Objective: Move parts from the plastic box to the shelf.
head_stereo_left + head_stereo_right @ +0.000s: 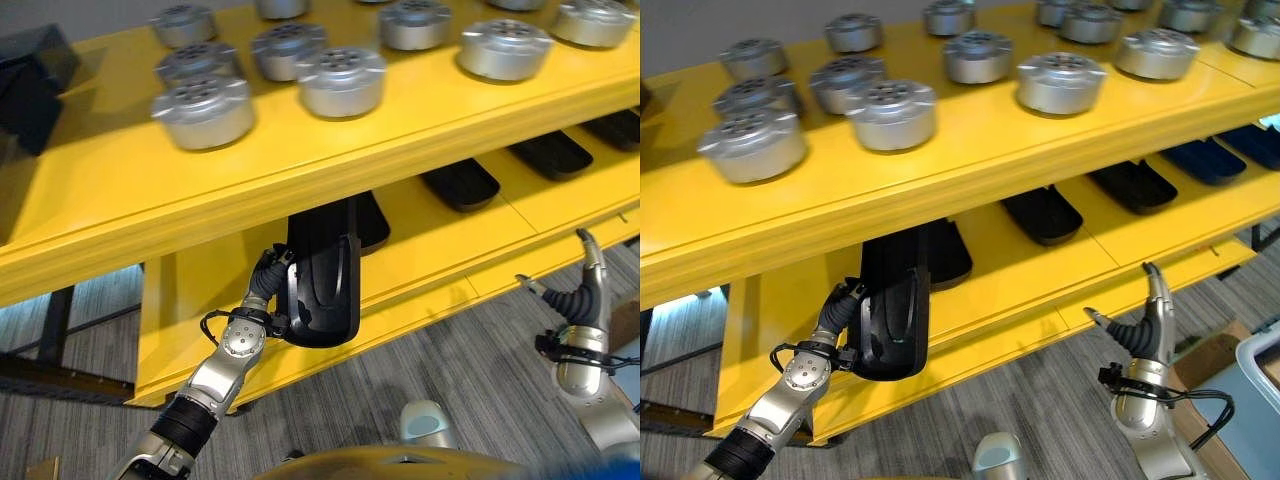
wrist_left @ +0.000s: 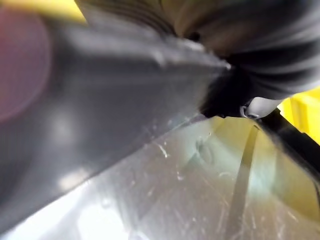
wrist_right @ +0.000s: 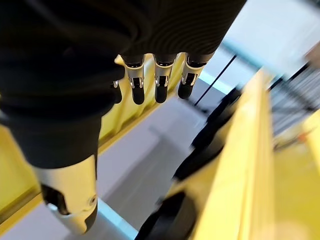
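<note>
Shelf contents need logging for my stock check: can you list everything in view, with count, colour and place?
Round metal parts: at least a dozen, silver, in rows on the top shelf level.
Flat trays: four or more, black, spaced along the lower shelf level.
Held tray: one, black, at the lower level's front edge, upright.
Shelf: one, yellow, two levels.
Floor: grey carpet.
Left hand: fingers curled round the held tray.
Right hand: fingers straight, empty, before the shelf's front.
</note>
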You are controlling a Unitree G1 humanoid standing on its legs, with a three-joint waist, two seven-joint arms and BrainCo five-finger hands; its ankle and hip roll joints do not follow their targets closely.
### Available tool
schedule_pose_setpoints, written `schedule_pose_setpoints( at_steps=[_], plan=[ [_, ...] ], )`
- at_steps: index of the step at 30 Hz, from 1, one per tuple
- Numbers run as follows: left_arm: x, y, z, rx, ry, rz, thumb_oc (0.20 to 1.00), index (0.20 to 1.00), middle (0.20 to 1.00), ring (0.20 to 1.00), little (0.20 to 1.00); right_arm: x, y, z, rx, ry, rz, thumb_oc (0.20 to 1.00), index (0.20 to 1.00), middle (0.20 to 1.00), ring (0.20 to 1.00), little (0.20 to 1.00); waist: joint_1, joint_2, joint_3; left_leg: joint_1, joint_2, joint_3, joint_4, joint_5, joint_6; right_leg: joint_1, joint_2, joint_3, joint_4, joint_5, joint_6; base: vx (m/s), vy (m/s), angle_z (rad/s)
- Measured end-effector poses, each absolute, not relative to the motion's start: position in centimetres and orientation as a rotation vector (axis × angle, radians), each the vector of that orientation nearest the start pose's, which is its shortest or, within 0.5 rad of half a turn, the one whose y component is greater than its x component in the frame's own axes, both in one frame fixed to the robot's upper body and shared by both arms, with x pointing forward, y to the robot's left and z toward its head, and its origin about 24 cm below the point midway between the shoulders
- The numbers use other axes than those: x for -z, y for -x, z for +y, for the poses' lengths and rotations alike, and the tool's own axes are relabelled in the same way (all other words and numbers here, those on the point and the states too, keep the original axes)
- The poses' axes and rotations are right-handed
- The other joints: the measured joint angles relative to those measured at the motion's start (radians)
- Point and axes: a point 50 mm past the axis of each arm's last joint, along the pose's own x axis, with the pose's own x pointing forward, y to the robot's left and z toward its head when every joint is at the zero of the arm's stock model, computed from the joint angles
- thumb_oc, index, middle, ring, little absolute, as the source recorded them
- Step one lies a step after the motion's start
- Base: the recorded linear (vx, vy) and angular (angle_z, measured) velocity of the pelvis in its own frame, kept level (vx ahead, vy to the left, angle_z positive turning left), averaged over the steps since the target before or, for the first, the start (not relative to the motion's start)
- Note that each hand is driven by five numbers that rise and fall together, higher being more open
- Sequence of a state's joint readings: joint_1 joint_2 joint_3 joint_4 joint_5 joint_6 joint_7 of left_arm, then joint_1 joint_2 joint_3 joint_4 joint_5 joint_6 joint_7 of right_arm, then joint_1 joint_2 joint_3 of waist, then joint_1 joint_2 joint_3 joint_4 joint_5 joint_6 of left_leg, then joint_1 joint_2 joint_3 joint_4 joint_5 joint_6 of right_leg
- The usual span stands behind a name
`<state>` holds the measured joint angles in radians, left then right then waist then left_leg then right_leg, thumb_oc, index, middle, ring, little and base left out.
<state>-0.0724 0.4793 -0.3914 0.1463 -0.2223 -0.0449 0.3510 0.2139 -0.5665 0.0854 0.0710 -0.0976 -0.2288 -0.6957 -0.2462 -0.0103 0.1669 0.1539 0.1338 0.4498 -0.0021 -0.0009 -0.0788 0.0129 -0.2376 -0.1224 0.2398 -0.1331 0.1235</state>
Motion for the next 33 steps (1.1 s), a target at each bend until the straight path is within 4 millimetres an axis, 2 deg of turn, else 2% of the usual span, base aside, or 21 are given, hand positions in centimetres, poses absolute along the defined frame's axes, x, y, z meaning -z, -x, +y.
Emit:
schedule_pose_setpoints(
  at_steps=[2, 5, 7, 11, 17, 21, 23, 25, 29, 33],
  plan=[
    [-1.7, -25.0, 18.9, -0.044, -0.324, 0.116, 0.200, 0.200, 0.200, 0.200, 0.200, -3.5, -19.6, -25.8, 0.498, 0.539, -0.104, 1.000, 1.000, 1.000, 1.000, 1.000, 0.041, -0.001, -0.004, 0.002, -0.027, 0.008, -0.019, -0.004, 0.016, 0.023, -0.016, -0.004, -0.079, 0.062, 0.011, 0.02, 0.139, -0.11],
    [-0.8, -23.7, 20.4, -0.109, -0.335, 0.164, 0.200, 0.200, 0.200, 0.200, 0.200, -4.6, -19.4, -25.2, 0.464, 0.487, -0.143, 1.000, 1.000, 1.000, 1.000, 1.000, 0.046, -0.009, -0.010, -0.004, -0.033, 0.010, -0.032, 0.000, 0.018, 0.043, -0.018, -0.029, -0.144, 0.087, 0.030, 0.00, 0.026, -0.01],
    [0.0, -22.8, 21.0, -0.131, -0.353, 0.208, 0.200, 0.200, 0.200, 0.200, 0.200, -5.4, -19.4, -25.0, 0.453, 0.476, -0.185, 1.000, 1.000, 1.000, 1.000, 1.000, 0.046, -0.012, -0.011, -0.014, -0.020, 0.006, -0.032, 0.007, 0.013, 0.046, -0.003, -0.037, -0.166, 0.095, 0.033, -0.03, 0.008, 0.04],
    [0.9, -21.2, 21.6, -0.155, -0.357, 0.252, 0.200, 0.200, 0.200, 0.200, 0.200, -6.6, -19.4, -25.2, 0.444, 0.480, -0.231, 1.000, 1.000, 1.000, 1.000, 1.000, 0.057, -0.013, -0.010, -0.033, 0.009, 0.003, -0.033, 0.021, 0.001, 0.047, 0.034, -0.051, -0.202, 0.111, 0.017, -0.01, -0.007, 0.00],
    [0.9, -21.3, 21.2, -0.207, -0.327, 0.241, 0.200, 0.200, 0.200, 0.200, 0.200, -6.9, -19.4, -25.5, 0.427, 0.505, -0.239, 1.000, 1.000, 1.000, 1.000, 1.000, 0.090, -0.014, -0.006, -0.036, 0.042, 0.001, -0.032, 0.029, -0.010, 0.048, 0.065, -0.060, -0.208, 0.109, 0.011, -0.03, -0.055, 0.00],
    [-0.3, -22.9, 20.6, -0.233, -0.320, 0.179, 0.200, 0.200, 0.200, 0.200, 0.200, -7.2, -20.1, -24.9, 0.408, 0.493, -0.265, 1.000, 1.000, 1.000, 1.000, 1.000, 0.093, -0.022, 0.024, -0.099, 0.057, -0.022, 0.006, 0.032, -0.010, 0.006, 0.071, -0.075, -0.187, 0.107, 0.006, -0.04, -0.026, 0.12],
    [-0.1, -24.4, 20.6, -0.293, -0.340, 0.194, 0.200, 0.200, 0.200, 0.200, 0.200, -7.6, -21.1, -24.0, 0.378, 0.480, -0.299, 1.000, 1.000, 1.000, 1.000, 1.000, 0.091, -0.025, 0.048, -0.116, 0.063, -0.023, 0.021, 0.030, -0.009, -0.014, 0.072, -0.071, -0.167, 0.102, 0.000, 0.02, 0.003, -0.01],
    [0.4, -25.8, 21.2, -0.370, -0.378, 0.229, 0.200, 0.200, 0.200, 0.200, 0.200, -8.1, -21.9, -23.2, 0.353, 0.473, -0.334, 1.000, 1.000, 1.000, 1.000, 1.000, 0.072, -0.029, 0.063, -0.126, 0.066, -0.023, 0.032, 0.029, -0.008, -0.035, 0.071, -0.067, -0.144, 0.095, -0.005, -0.05, 0.000, -0.02],
    [-0.9, -28.6, 21.7, -0.476, -0.411, 0.198, 0.200, 0.200, 0.200, 0.200, 0.200, -8.8, -23.3, -22.8, 0.346, 0.468, -0.370, 1.000, 1.000, 1.000, 1.000, 1.000, 0.054, -0.039, 0.117, -0.166, 0.078, -0.020, 0.064, 0.029, -0.008, -0.085, 0.075, -0.051, -0.103, 0.092, -0.009, -0.04, 0.031, -0.08],
    [-1.7, -29.7, 21.8, -0.531, -0.449, 0.162, 0.200, 0.200, 0.200, 0.200, 0.200, -9.0, -23.6, -22.6, 0.340, 0.466, -0.382, 1.000, 1.000, 1.000, 1.000, 1.000, 0.017, -0.031, 0.152, -0.171, 0.081, -0.012, 0.073, 0.028, -0.007, -0.098, 0.076, -0.039, -0.091, 0.093, -0.010, -0.05, 0.074, -0.08]
  ],
)
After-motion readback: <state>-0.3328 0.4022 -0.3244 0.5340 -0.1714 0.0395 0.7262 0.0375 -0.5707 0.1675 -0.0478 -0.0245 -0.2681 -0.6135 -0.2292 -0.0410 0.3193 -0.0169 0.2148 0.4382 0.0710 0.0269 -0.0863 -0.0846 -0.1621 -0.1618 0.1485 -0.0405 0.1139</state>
